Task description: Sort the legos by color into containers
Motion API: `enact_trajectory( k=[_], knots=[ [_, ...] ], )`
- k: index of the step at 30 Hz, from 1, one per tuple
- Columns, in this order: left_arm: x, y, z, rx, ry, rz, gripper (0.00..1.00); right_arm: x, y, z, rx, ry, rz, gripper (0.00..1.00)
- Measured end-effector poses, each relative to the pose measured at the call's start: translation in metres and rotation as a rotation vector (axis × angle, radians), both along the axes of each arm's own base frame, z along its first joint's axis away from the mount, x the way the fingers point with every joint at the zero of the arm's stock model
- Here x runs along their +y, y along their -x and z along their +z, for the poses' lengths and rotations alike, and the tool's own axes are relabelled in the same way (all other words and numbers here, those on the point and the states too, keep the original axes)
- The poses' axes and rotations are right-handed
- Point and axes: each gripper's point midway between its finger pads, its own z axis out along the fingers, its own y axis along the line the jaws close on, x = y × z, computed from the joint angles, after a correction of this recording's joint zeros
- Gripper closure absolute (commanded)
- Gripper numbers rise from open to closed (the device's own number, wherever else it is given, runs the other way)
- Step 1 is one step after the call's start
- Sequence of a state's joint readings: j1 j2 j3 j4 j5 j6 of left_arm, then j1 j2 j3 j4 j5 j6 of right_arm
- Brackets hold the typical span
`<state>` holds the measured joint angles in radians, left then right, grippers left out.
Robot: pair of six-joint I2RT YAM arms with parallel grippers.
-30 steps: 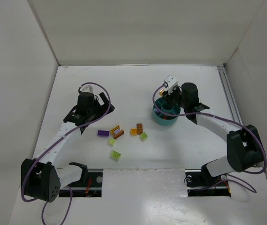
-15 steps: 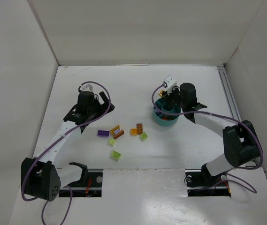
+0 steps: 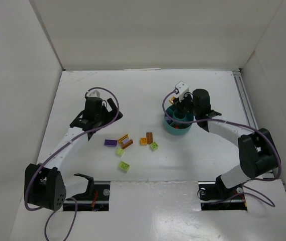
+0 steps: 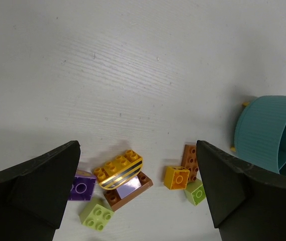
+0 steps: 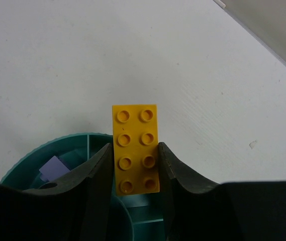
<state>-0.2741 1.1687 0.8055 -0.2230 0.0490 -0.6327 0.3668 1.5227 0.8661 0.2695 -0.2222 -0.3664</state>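
Note:
My right gripper [image 5: 135, 165] is shut on a long yellow brick [image 5: 135, 148] and holds it over the teal divided bowl [image 5: 42, 158], which also shows in the top view [image 3: 179, 128]. A purple brick [image 5: 54, 167] lies in one compartment. My left gripper [image 4: 137, 201] is open and empty above the loose legos: a yellow striped brick [image 4: 118, 169] on a brown one [image 4: 127, 190], a purple [image 4: 81, 187], a lime [image 4: 96, 214], an orange [image 4: 176, 177], a brown [image 4: 190, 159] and another lime [image 4: 196, 193]. One more lime brick [image 3: 124, 166] lies nearer the bases.
White walls enclose the table on the left, back and right. A rail [image 3: 245, 108] runs along the table's right edge. The bowl's edge [image 4: 268, 133] shows at the right of the left wrist view.
The left arm's wrist has shifted slightly. The right gripper has barely moved over the bowl with the yellow brick.

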Motion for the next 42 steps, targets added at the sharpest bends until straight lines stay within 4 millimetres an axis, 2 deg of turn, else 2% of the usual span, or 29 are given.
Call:
enact_trajectory(
  k=[13,26,29,33,35,39,41,42],
  knots=[
    [0.001,-0.005,0.003,-0.004,-0.008,0.009,0.01,0.005,0.001,-0.001,0.005,-0.015,0.036,0.54],
    [-0.004,-0.012,0.008,-0.014,-0.013,-0.020,0.01,0.006,-0.003,-0.002,-0.020,-0.013,0.067,0.53],
    [-0.008,-0.014,0.011,-0.020,-0.009,-0.037,0.01,0.007,-0.002,-0.001,-0.036,-0.008,0.092,0.58],
    [-0.024,-0.019,0.018,-0.038,0.013,-0.108,0.01,0.014,0.002,0.000,-0.061,-0.010,0.162,0.58],
    [-0.040,-0.026,0.028,-0.064,0.032,-0.165,0.01,0.015,0.004,0.000,-0.067,-0.012,0.182,0.67],
    [-0.070,-0.046,0.055,-0.139,0.077,-0.264,0.01,0.017,0.009,0.003,-0.074,-0.011,0.211,0.77],
    [-0.080,-0.054,0.064,-0.163,0.101,-0.305,0.01,0.017,0.010,0.003,-0.075,-0.011,0.218,0.79],
    [-0.085,-0.058,0.067,-0.171,0.114,-0.326,0.01,0.016,0.012,0.003,-0.075,-0.011,0.222,0.84]
  ],
)
